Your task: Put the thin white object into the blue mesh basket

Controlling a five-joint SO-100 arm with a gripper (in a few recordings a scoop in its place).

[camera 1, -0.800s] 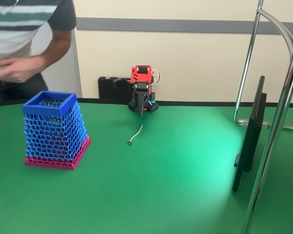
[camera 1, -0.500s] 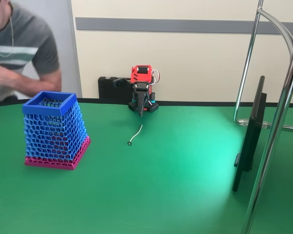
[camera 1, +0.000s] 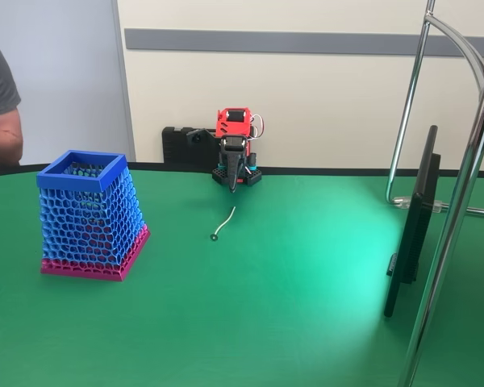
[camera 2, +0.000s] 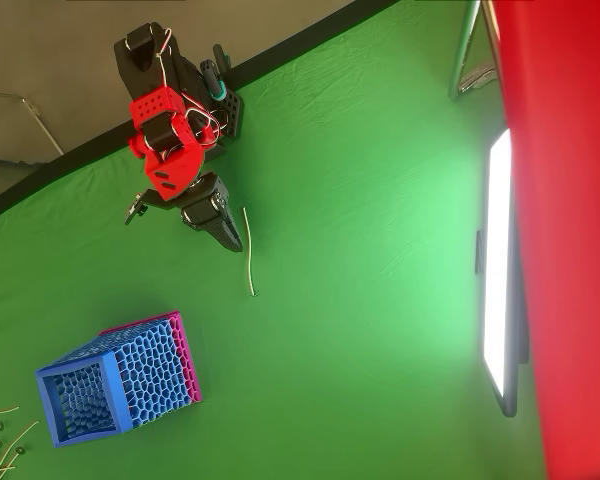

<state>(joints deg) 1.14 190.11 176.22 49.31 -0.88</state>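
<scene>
Both pictures are bright and evenly lit, with sharp focus across most of the scene. In the fixed view a pale sheen of glare lies on the green tabletop (camera 1: 339, 266) near the dark monitor (camera 1: 411, 226), and the blue mesh basket (camera 1: 89, 214) casts only a faint, soft shadow. In the overhead view the monitor's screen (camera 2: 497, 270) is blown out to white, and a blurred red shape (camera 2: 570, 240) sits out of focus along the right edge.
</scene>
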